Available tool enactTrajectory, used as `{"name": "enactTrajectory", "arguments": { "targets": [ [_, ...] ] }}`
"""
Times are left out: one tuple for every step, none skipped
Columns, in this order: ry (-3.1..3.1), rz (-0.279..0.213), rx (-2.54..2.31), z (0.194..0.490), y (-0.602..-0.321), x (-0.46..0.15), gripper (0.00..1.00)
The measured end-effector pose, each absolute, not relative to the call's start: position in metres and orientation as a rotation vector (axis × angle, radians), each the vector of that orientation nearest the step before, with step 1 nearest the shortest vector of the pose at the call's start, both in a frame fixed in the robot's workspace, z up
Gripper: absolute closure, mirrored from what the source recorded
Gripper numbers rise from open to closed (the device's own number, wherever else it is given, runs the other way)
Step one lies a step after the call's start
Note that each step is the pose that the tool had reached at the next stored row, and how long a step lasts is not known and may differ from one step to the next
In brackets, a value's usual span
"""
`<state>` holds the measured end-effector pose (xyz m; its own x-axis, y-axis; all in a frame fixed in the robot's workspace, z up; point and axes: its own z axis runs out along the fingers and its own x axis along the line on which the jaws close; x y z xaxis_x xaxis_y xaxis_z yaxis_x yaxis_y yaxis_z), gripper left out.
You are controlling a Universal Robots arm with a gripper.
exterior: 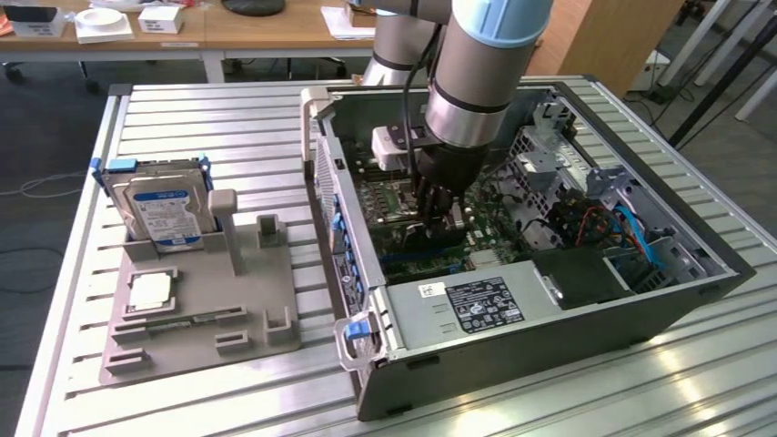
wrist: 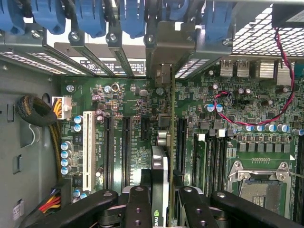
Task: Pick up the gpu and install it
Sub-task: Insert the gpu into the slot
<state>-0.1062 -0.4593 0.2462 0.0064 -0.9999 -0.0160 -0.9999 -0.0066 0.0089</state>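
In the wrist view the gpu [wrist: 160, 166] is seen edge-on, a thin dark card standing upright over the green motherboard [wrist: 118, 95]. Its pale metal bracket [wrist: 164, 47] lies at the case's rear wall, under the blue clips. My gripper [wrist: 161, 209] is shut on the card, with one black finger [wrist: 137, 204] on each side. The card stands between two long black slots [wrist: 126, 147]; I cannot tell whether it is seated. In the exterior view the gripper [exterior: 439, 214] reaches down deep inside the open computer case [exterior: 510, 364].
A white slot [wrist: 88, 147], an open CPU socket [wrist: 259, 185] and a red-black wire [wrist: 280, 90] lie around the card. Outside the case, a grey holder tray [exterior: 206, 309] carries a silver hard drive [exterior: 158, 205]. The power supply [exterior: 479, 305] fills the case's near end.
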Motion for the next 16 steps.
{"name": "enactTrajectory", "arguments": {
  "targets": [
    [2.211,0.028,-2.225,0.2462,-0.4593,-0.1063,0.73],
    [2.211,0.028,-2.225,0.2462,-0.4593,-0.1063,0.73],
    [2.211,0.028,-2.225,0.2462,-0.4593,-0.1062,0.73],
    [2.211,0.028,-2.225,0.2462,-0.4593,-0.1063,0.73],
    [2.211,0.028,-2.225,0.2462,-0.4593,-0.1063,0.73],
    [2.211,0.028,-2.225,0.2462,-0.4593,-0.1063,0.73],
    [2.211,0.028,-2.225,0.2462,-0.4593,-0.1063,0.73],
    [2.211,0.028,-2.225,0.2462,-0.4593,-0.1063,0.73],
    [2.211,0.028,-2.225,0.2462,-0.4593,-0.1062,0.73],
    [2.211,0.028,-2.225,0.2462,-0.4593,-0.1063,0.73],
    [2.211,0.029,-2.226,0.2462,-0.4593,-0.1063,0.73],
    [2.213,0.032,-2.227,0.2462,-0.4593,-0.1063,0.73],
    [2.213,0.032,-2.227,0.2462,-0.4593,-0.1064,0.73],
    [2.213,0.033,-2.227,0.2462,-0.4593,-0.1064,0.73],
    [2.213,0.033,-2.227,0.2461,-0.4593,-0.1064,0.73],
    [2.213,0.033,-2.227,0.2461,-0.4593,-0.1064,0.73]
  ]
}}
